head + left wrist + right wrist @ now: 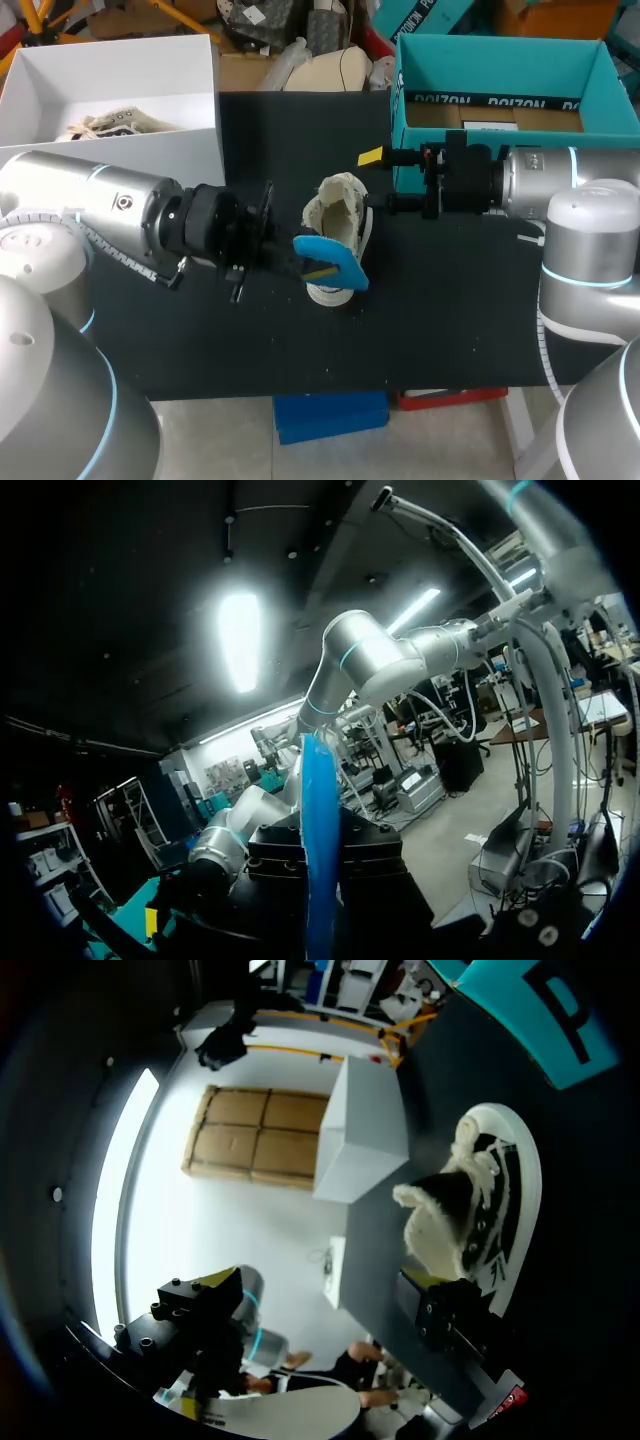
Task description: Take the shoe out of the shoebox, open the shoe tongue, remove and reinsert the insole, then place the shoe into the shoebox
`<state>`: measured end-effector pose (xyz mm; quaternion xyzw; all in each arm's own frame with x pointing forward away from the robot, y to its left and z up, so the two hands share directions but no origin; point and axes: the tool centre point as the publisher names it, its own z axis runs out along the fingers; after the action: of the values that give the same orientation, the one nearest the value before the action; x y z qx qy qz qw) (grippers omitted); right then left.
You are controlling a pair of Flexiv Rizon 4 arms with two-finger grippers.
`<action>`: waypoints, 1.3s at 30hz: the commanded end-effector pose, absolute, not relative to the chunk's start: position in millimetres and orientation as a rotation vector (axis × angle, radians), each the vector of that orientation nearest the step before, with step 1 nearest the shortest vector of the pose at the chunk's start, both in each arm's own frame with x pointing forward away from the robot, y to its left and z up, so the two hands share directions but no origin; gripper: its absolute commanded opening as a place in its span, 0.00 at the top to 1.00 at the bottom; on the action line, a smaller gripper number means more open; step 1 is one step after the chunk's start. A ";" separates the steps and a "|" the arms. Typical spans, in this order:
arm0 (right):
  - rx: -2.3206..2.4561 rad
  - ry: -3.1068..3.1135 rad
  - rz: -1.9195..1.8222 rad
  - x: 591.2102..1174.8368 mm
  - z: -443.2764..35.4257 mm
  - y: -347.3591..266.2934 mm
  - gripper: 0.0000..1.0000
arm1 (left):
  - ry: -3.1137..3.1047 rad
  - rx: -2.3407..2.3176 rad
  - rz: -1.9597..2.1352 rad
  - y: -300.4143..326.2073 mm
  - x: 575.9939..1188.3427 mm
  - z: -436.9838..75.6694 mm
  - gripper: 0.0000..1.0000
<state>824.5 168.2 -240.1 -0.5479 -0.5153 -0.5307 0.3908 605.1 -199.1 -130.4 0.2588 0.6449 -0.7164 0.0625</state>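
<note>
A black-and-white shoe [338, 222] with a fleecy lining sits mid-table on the black mat; the right wrist view shows it too [480, 1210]. My left gripper [305, 262] is shut on a blue insole [338, 262], holding it above the front part of the shoe. In the left wrist view the insole [320, 820] stands edge-on between the fingers. My right gripper [382, 182] hovers just right of the shoe, open with nothing between its fingers. The teal shoebox [420, 120] stands open at the back right, behind my right arm.
A white open box [120, 70] with a light-coloured shoe-like item [110, 125] inside stands at the back left. My left arm is held up across the table's left half. The table's front edge [300, 392] runs well below the shoe.
</note>
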 end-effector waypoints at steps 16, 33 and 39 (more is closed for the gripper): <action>-1.395 -1.309 -1.350 823.9 -240.8 169.5 0.00 | 1.436 1.177 -1.284 -202.1 638.6 -217.5 1.00; -1.395 -1.309 -1.350 823.9 -240.8 169.5 0.00 | 1.302 1.242 -1.018 -196.7 623.4 -219.7 1.00; -1.395 -1.309 -1.350 823.9 -240.8 169.5 0.00 | 1.247 1.223 -1.038 -197.8 618.9 -227.9 1.00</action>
<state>824.5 168.2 -240.5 -0.5476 -0.5154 -0.5308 0.3909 627.4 -198.4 -219.6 0.5323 0.5250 -0.4413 0.4963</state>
